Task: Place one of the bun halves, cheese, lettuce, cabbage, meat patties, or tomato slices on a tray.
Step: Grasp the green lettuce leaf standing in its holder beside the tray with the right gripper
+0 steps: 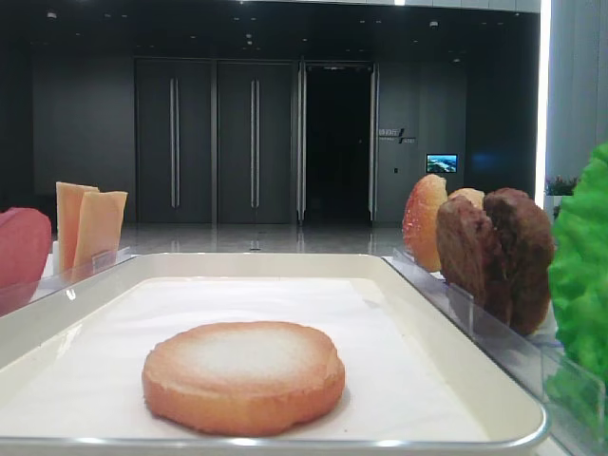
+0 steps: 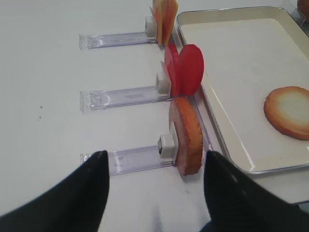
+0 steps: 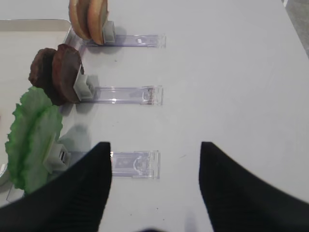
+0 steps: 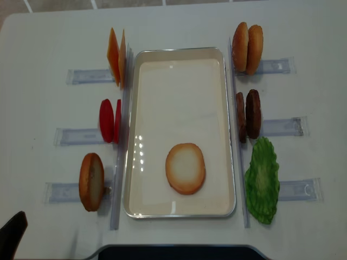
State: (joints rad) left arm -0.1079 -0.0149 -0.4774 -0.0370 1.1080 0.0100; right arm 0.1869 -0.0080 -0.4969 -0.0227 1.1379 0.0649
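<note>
Currently both my grippers (image 3: 153,186) (image 2: 154,191) hang spread and unladen while one bun half (image 4: 185,168) lies flat on the tray (image 4: 179,54)

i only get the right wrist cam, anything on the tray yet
Observer: Yes, one bun half lies flat on the tray, toward its near end.
Operator: ok what's across on the other side of the tray
Observer: Three holders there: cheese at the far end, tomato slices in the middle, another bun half nearest.
Operator: is the left gripper holding something
Observer: No. The left gripper is open and empty, hovering over the table before that near bun holder.
Operator: and mine
Observer: The right gripper is open and empty too, beside the lettuce.
</note>
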